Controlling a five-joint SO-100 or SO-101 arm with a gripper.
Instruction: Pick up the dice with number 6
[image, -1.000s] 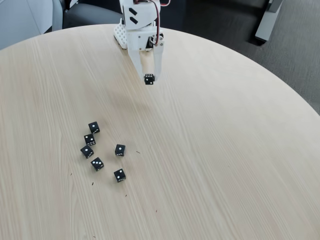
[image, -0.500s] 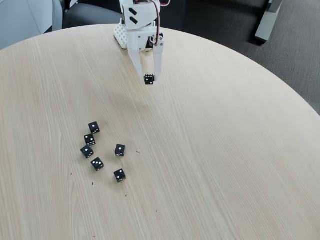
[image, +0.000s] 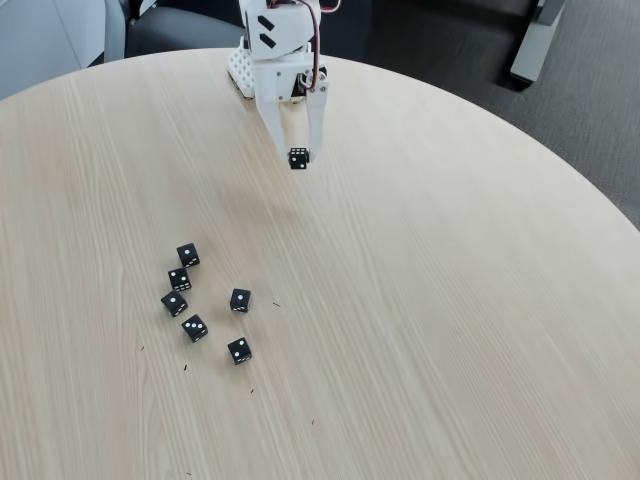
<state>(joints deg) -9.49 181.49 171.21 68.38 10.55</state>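
In the fixed view a tiny black die crowded with white pips, the dice with number 6 (image: 298, 158), hangs between the tips of my white gripper (image: 298, 155), which is shut on it. The gripper points down from the white arm (image: 281, 45) at the far edge of the round table. The die is held above the tabletop, with a faint shadow on the wood below and to the left of it.
Several other black dice (image: 196, 308) with few pips lie in a loose cluster at the front left of the light wooden table (image: 430, 300). Dark floor lies beyond the table's far and right edges. A grey chair stands behind the arm.
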